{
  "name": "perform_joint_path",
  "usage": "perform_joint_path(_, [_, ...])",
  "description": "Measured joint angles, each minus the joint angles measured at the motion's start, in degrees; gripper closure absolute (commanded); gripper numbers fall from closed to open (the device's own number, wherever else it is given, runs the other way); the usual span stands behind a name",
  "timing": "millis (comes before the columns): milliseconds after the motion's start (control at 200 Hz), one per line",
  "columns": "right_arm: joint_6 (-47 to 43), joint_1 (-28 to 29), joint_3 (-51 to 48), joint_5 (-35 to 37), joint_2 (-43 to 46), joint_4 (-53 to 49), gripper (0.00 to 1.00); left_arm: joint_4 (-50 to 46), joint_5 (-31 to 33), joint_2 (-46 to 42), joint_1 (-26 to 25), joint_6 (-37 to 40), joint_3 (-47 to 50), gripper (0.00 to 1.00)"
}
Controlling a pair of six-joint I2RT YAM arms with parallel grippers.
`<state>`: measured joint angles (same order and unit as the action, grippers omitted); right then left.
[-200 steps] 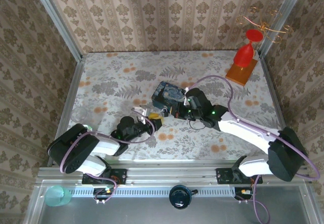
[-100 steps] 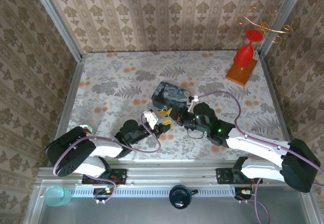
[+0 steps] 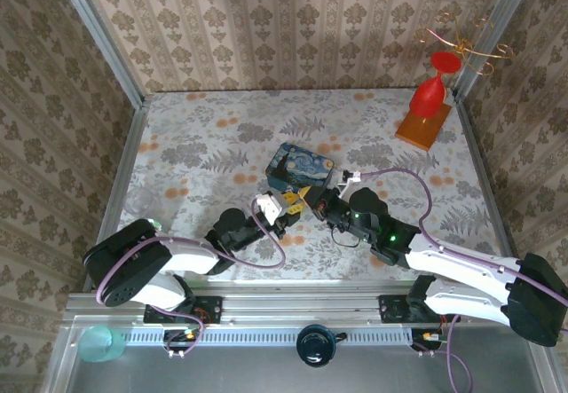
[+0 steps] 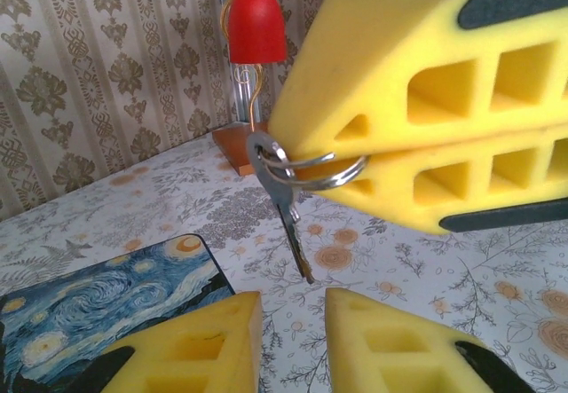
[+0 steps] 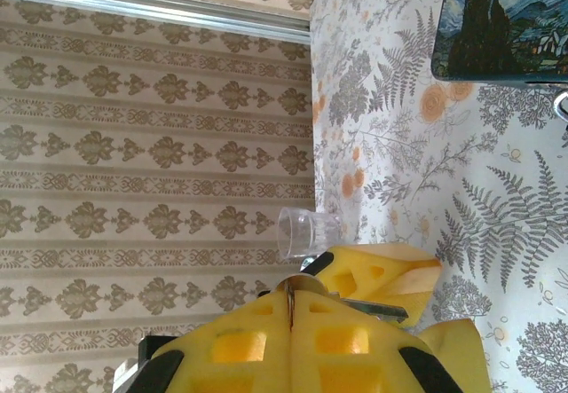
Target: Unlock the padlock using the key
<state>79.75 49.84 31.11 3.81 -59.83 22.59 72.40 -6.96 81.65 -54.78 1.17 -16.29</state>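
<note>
Right arm backed off blue swirl-painted rectangular tin [image 4: 106, 304]. Left gripper [image 4: 293, 322] slid in, foam jaws narrower but apart under small silver key [image 4: 288, 211]. Right gripper [image 4: 333, 158] clamped on key's ring. Handover, I'd guess. Tiny padlock [image 5: 561, 105]: probably that thin silvery loop beside tin.

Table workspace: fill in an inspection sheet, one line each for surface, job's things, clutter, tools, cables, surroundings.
surface: floral-print table cover, flat, no spill seen
job's things: key ring pinched in the right tool, key hanging free below it
clutter: blue swirl-painted tin lying flat just beyond both tools; red bell-shaped piece on an orange block, far right corner; clear cup by the wall at the table's edge
tools: left tool open, holding nothing, facing the key; right tool shut on the key ring
cables: purple cables loop off both arms; no snag seen
surroundings: patterned wallpaper on three sides, metal rail at the near edge
</note>
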Motion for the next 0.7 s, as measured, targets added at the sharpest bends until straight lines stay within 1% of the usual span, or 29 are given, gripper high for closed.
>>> perform_joint_path(280, [0.02, 0.55, 0.00, 0.55, 0.00, 0.02, 1.00, 0.09, 0.17, -0.02, 0.00, -0.02, 0.00, 0.76])
perform_joint_path(605, [0.22, 1.31, 0.00, 0.57, -0.44, 0.07, 1.00, 0.09, 0.17, -0.66, 0.00, -0.04, -0.02, 0.84])
perform_joint_path(700, [0.22, 1.42, 0.00, 0.59, -0.72, 0.04, 1.00, 0.09, 0.17, -0.76, 0.00, -0.07, -0.02, 0.84])
